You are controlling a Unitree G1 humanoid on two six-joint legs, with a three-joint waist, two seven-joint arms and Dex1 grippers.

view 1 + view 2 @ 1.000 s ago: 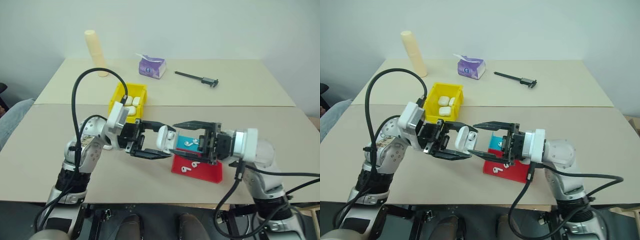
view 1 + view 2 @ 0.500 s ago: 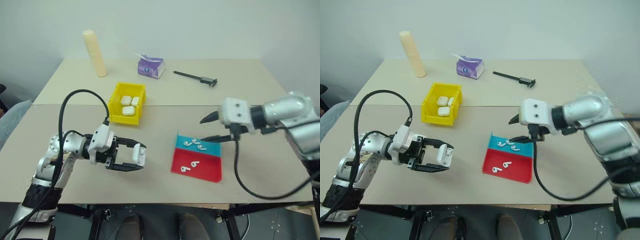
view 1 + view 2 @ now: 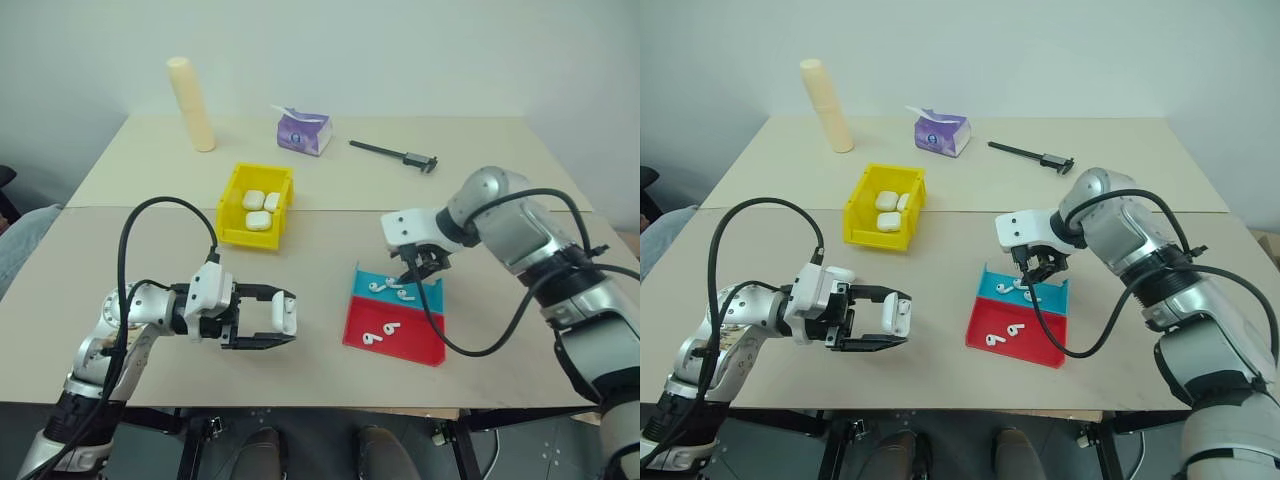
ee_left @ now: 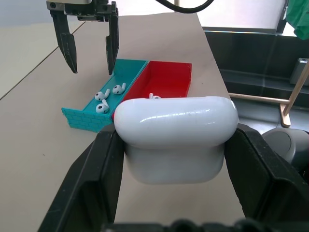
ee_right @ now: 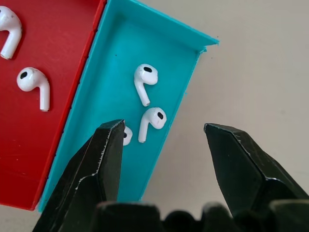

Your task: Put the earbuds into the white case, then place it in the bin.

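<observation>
The surface (image 3: 520,240) carries everything, and I work near its front edge. Toward the back, left of centre, sits the bin (image 3: 232,210), bright yellow with a lowered front lip, already holding three white cases, so it waits for the next. Near the front edge, right of centre, lies a flat red-and-teal tray (image 3: 412,345) that keeps the loose pieces together. My left gripper (image 3: 282,325) is clenched on the white case (image 4: 176,137), glossy and rounded, lid open, held level off the surface near the front left so it stays ready to be filled. My right gripper (image 5: 161,164) hangs released over the tray's teal half, jaws straddling the earbuds (image 5: 149,123), tiny, white and short-stemmed, apparently to pinch one.
</observation>
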